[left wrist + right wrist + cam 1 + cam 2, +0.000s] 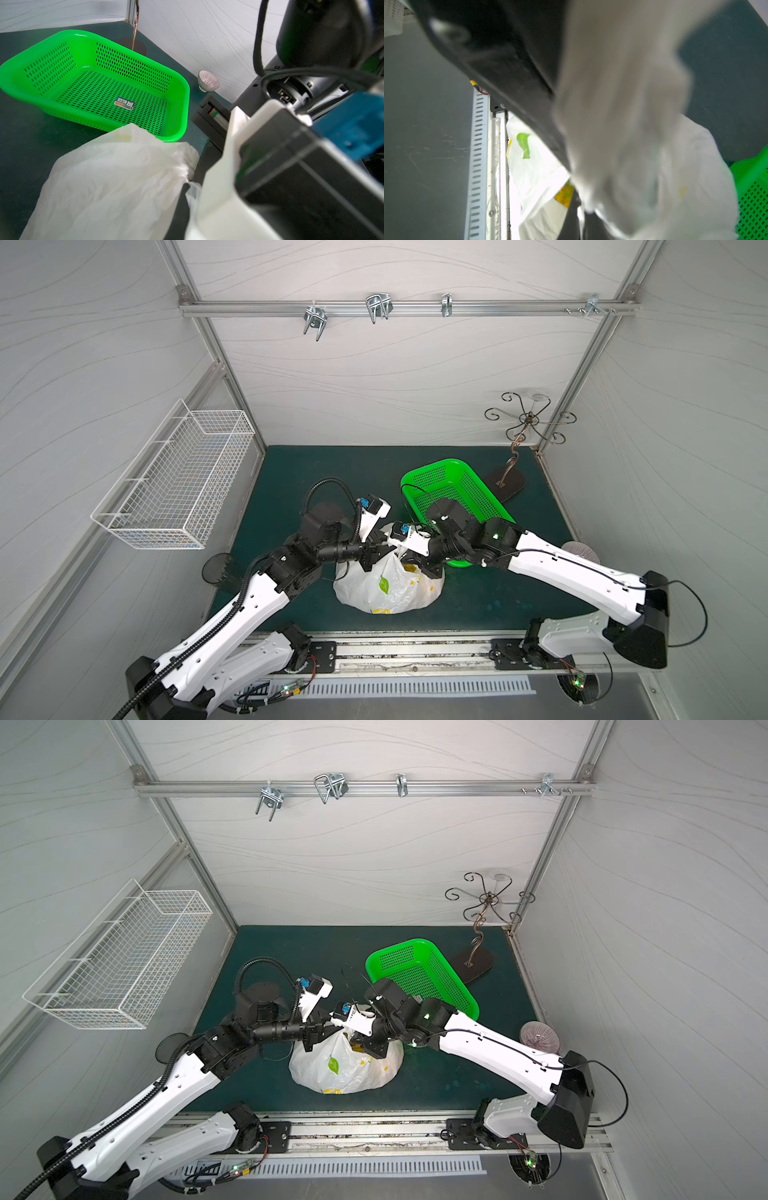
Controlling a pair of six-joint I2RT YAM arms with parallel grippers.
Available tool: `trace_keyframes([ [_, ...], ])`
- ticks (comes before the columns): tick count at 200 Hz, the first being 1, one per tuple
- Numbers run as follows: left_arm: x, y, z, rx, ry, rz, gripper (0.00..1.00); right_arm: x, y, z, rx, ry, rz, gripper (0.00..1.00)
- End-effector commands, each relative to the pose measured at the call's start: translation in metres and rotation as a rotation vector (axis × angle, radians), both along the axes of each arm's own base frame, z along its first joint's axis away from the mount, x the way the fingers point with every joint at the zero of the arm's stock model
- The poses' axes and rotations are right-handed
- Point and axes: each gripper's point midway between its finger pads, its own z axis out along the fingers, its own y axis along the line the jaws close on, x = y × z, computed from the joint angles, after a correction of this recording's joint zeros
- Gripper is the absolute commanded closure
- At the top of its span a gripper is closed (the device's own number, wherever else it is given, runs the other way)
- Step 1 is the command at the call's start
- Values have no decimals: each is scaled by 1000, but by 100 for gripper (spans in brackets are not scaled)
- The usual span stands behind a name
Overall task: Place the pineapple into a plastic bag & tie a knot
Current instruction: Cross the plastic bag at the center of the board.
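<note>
In plastic bag (537, 166) | right wrist: yellow patch (564, 196) | left wrist: hidden

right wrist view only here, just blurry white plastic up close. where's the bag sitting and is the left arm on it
Observer: The plastic bag sits on the dark mat, its top drawn up to the shut left gripper.
Operator: tray empty
Observer: The green tray holds only a sticker.
Operator: tied yet
Observer: Cannot tell; the right gripper and the left one cover the bag's top.
</note>
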Motion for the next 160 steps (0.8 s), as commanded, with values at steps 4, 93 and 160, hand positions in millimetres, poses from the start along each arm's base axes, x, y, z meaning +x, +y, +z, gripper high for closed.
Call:
trace_keyframes([
  [4,-5,-1,59,-140,-143,-24,100,18,-7,-17,-56,-52,-104,100],
  [93,-6,32,30,62,-172,91,84,11,14,-15,77,20,-108,100],
  [160,-27,48,23,201,-237,13,43,0,19,-13,114,78,-87,100],
])
